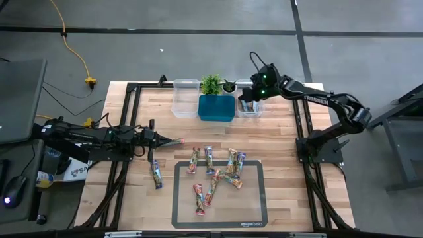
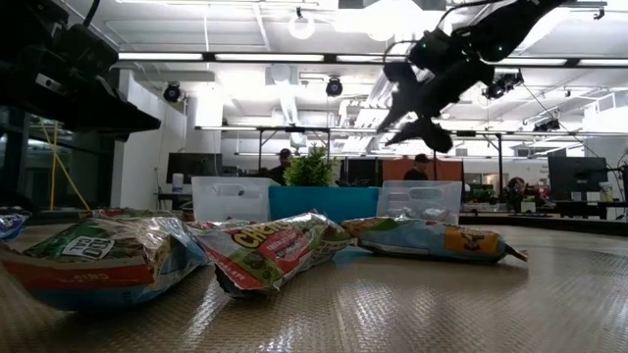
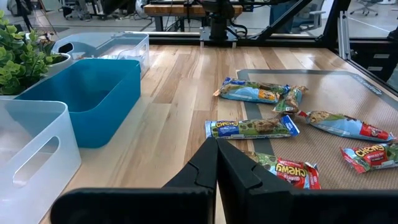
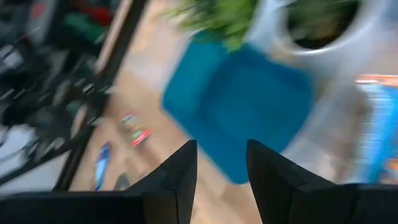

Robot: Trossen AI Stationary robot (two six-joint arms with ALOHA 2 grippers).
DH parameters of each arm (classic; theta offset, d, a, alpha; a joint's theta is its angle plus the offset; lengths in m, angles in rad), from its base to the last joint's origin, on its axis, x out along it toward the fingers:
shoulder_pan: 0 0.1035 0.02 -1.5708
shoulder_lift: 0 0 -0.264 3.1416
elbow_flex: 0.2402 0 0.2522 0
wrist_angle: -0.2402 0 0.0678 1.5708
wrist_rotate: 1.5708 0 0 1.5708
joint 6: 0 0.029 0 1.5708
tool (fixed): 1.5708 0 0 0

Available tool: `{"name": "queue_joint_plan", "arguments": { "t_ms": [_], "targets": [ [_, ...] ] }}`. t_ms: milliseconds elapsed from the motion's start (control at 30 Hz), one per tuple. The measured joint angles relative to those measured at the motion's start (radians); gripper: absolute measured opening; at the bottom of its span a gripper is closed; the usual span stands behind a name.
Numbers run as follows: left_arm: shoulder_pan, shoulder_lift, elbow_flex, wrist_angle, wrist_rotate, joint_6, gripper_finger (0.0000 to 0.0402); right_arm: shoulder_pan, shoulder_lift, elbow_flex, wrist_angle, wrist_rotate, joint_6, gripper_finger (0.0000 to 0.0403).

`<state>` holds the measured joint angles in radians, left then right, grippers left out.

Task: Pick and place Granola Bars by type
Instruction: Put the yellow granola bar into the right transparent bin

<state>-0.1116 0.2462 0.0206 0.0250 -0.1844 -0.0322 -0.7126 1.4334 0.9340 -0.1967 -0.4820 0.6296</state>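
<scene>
Several granola bars (image 1: 209,159) in shiny wrappers lie flat on the dark mat (image 1: 254,211) and the wood around it. One more bar (image 1: 156,174) lies off the mat toward the left. My right gripper (image 4: 221,146) hangs open and empty high over the right clear bin (image 1: 250,110) at the table's far side. A blue and orange bar (image 4: 379,124) lies in that bin. My left gripper (image 3: 217,163) waits shut and empty above the table's left part (image 1: 177,141), pointing toward the bars.
Along the far edge stand a left clear bin (image 1: 186,98), a blue bin (image 1: 217,108) and the right clear bin, with two small potted plants (image 1: 211,84) behind them. Bare wood lies between the bins and the mat.
</scene>
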Motion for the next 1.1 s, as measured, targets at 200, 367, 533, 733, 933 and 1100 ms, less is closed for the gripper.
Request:
{"name": "queue_joint_plan", "arguments": {
  "t_ms": [200,367,533,733,933,1100],
  "targets": [
    [0.0,0.0,0.0,0.0,0.0,0.0,0.0001,0.107,-0.006,0.0,0.089,-0.04,-0.026,0.0122],
    [0.0,0.0,0.0,0.0,0.0,0.0,0.0001,0.208,-0.048,0.0,0.121,0.008,-0.024,0.0122],
    [0.0,0.0,0.0,0.0,0.0,0.0,0.0001,0.328,-0.12,0.0,0.128,0.122,-0.011,0.0121],
    [0.0,0.0,0.0,0.0,0.0,0.0,0.0001,0.487,-0.181,0.005,0.125,0.268,-0.003,0.0121],
    [0.0,0.0,0.0,0.0,0.0,0.0,0.0001,0.651,-0.177,0.105,0.068,0.437,-0.059,0.0121],
    [0.0,0.0,0.0,0.0,0.0,0.0,0.0001,0.77,-0.168,0.236,-0.148,0.614,-0.062,0.0121]
  ]
}}
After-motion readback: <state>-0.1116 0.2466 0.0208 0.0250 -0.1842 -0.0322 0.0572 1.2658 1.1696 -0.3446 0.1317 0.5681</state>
